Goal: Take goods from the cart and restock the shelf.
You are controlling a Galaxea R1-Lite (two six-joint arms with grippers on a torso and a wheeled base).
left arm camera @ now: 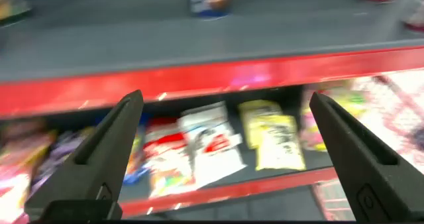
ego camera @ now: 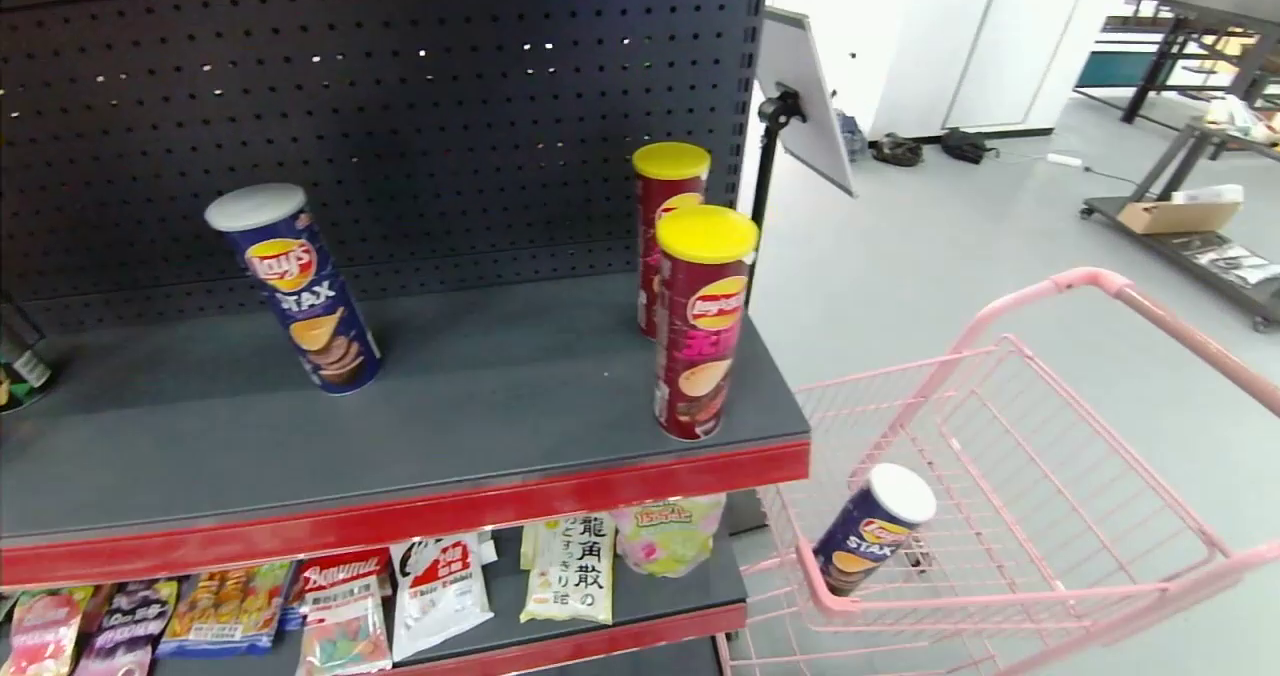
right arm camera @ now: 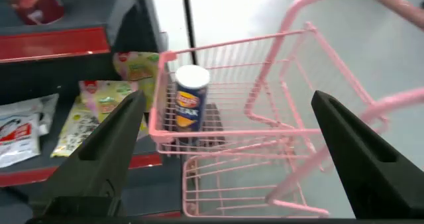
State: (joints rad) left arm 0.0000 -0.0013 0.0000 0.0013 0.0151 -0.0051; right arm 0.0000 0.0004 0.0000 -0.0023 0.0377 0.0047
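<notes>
A blue chip can [ego camera: 872, 527] with a white lid leans in the front left corner of the pink cart [ego camera: 1010, 516]. My right gripper [right arm camera: 225, 128] is open in front of the cart, with the blue chip can [right arm camera: 189, 105] between its spread fingers but farther off. On the grey shelf [ego camera: 480, 396] stand another blue can [ego camera: 296, 288] at the left and two maroon cans [ego camera: 700, 321] with yellow lids at the right. My left gripper [left arm camera: 225, 124] is open and holds nothing, facing the shelf's red front edge [left arm camera: 218, 78] and the snack bags below.
Snack bags [ego camera: 440, 586] fill the lower shelf. A dark pegboard [ego camera: 400, 106] backs the shelf. A white board on a stand [ego camera: 800, 96] rises behind the shelf's right end. Open grey floor lies beyond the cart, with a low trolley [ego camera: 1190, 226] far right.
</notes>
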